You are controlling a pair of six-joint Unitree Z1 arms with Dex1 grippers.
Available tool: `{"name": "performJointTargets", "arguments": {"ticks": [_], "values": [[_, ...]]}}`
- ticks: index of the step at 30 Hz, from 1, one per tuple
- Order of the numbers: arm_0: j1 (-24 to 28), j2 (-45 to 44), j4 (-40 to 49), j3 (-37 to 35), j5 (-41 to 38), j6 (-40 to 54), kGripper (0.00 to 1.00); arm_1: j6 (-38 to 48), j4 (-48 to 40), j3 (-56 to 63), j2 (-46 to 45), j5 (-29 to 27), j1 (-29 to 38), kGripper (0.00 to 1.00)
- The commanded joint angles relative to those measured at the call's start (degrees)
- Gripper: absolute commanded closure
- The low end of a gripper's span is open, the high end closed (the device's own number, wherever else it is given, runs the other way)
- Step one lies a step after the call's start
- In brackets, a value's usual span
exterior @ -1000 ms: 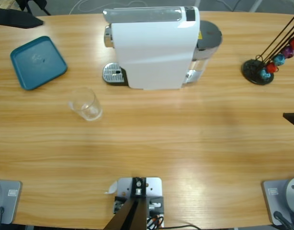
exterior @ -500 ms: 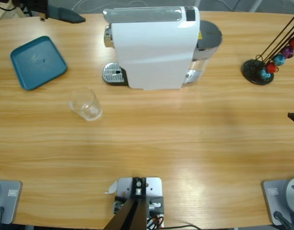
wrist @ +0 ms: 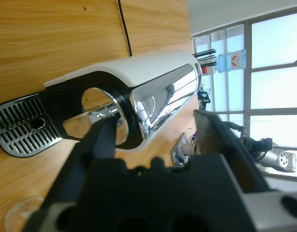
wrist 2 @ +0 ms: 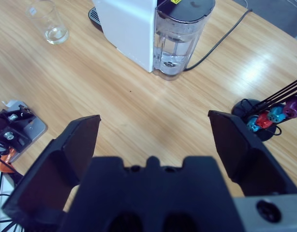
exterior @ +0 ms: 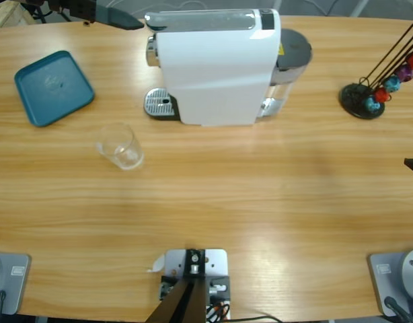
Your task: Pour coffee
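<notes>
Left gripper (wrist: 155,140) is spread wide with nothing in it, up at the far left corner of the table (exterior: 213,202), pointing at the front of the white coffee machine (exterior: 216,64) and its slotted drip tray (exterior: 159,103). Right gripper (wrist 2: 155,130) is wide open and empty too, hovering over the right end of the table, only a black tip showing from above. The glass (exterior: 119,146) sits out front-left of the machine, well clear of both grippers, looks pretty much empty, can't make out any coffee. Teal tray (exterior: 53,87) far left, capsule rack (exterior: 381,81) far right.
</notes>
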Motion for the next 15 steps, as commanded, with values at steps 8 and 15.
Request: {"name": "performJointTargets", "arguments": {"ticks": [8,15], "values": [[-0.78,0.43,-0.63,1.83,0.37,-3.71,1.0,1.34,-0.29,1.81,-0.08,-1.85,0.64,0.0],[-2.12,0.48,-2.45,0.77,-2.39,-4.36,1.0,1.37,-0.29,2.02,-0.98,-1.85,0.64,0.0]]}}
